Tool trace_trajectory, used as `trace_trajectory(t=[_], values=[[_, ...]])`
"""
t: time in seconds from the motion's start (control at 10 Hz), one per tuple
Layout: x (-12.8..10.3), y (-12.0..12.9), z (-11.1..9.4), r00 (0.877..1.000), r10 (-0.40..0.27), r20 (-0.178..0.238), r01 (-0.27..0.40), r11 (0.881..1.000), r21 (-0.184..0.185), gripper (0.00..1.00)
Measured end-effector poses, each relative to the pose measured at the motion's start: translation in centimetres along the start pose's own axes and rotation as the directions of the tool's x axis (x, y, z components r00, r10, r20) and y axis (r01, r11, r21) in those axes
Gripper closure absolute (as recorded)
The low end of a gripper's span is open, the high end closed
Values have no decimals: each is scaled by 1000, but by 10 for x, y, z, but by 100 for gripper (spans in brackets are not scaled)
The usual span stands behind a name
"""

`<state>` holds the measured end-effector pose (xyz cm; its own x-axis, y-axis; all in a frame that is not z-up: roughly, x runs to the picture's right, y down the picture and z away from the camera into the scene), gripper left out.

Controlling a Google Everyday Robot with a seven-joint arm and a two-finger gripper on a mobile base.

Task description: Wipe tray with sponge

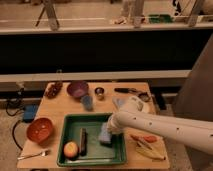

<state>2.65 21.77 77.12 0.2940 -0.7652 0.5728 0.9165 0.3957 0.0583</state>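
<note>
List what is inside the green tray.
The green tray holds an apple, a dark narrow object and a blue sponge. The gripper sits over the sponge, hiding its upper part and the tray floor behind it.

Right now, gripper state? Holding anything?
Gripper: down in the green tray, right at the blue sponge. Open, closed or holding the sponge: cannot be told.

The white arm (pixel 165 127) reaches in over the tabletop's (pixel 60 107) right edge; the gripper (pixel 106 129) sits low near the tabletop's centre.
</note>
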Motion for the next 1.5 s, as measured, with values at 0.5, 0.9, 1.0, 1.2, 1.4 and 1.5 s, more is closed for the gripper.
trace_trajectory(t=[0.5,0.9,1.0,1.2,1.4,1.5], values=[[-15,-46,24,999,-22,45,18,998,67,100],[-54,-50,18,990,-81,114,71,993,94,100],[-57,-44,14,991,-73,116,62,994,91,100],[-56,-17,1,991,-41,127,29,995,96,100],[-52,-2,-9,989,-30,148,12,993,118,100],[-50,0,-12,986,-32,163,12,993,121,100]])
